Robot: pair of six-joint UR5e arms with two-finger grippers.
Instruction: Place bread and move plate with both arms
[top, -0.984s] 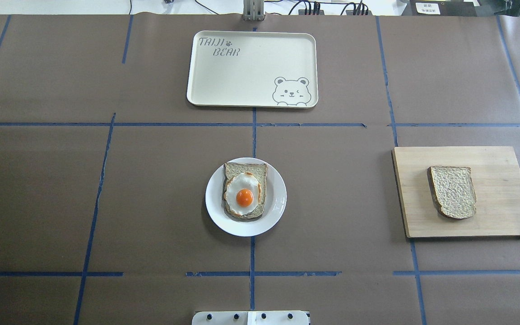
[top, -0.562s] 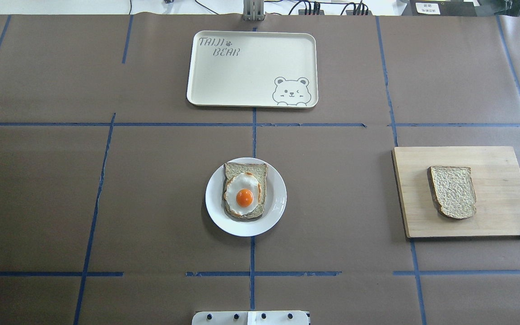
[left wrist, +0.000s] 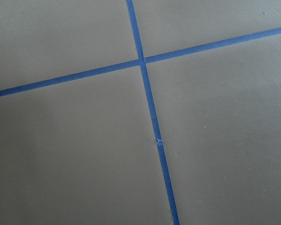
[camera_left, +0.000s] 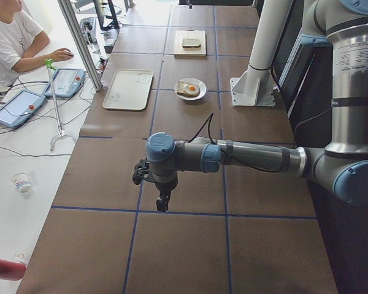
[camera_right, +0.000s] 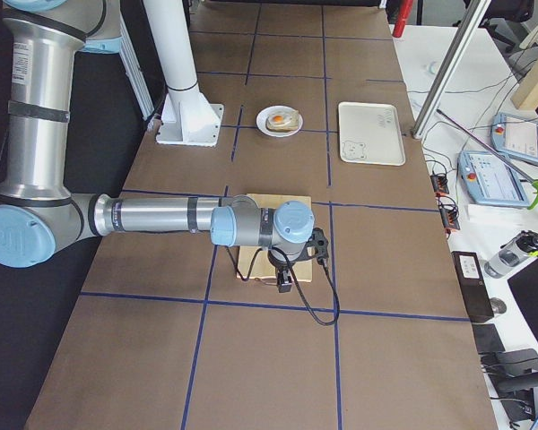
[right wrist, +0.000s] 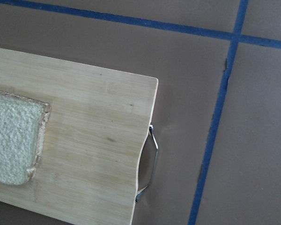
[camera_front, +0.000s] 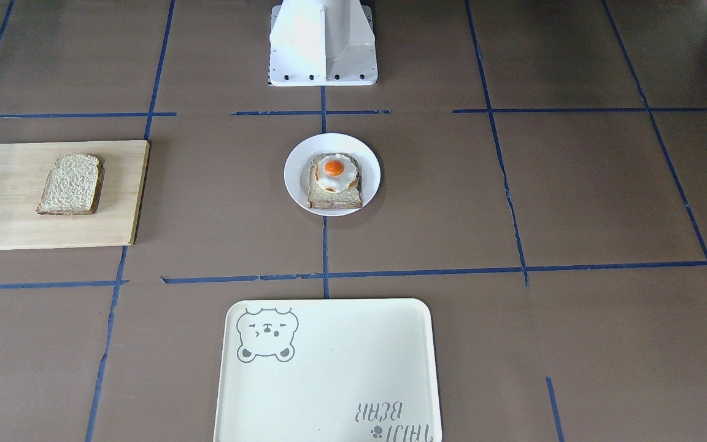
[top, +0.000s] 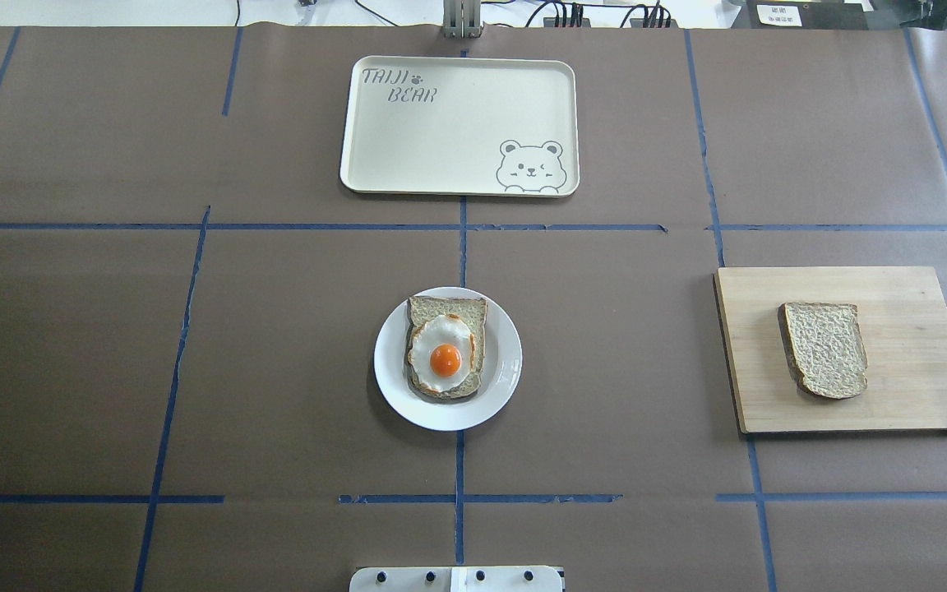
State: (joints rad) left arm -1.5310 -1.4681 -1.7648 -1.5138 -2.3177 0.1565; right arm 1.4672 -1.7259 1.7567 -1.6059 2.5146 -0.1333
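the bread (top: 824, 349) lay flat on the board (top: 909, 395), well right of the plate (top: 395, 393), which held egg toast (top: 446, 353). the right gripper (camera_right: 285, 283) hung over the board's outer end, off the bread. whether its jaws were apart could not be told, nor for the left gripper (camera_left: 162, 203), far off over bare table. the right one should centre over the bread, spread wide, and pinch the crust edges gently.

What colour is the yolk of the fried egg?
Bright orange; the round egg yolk shows best in the overhead exterior view.
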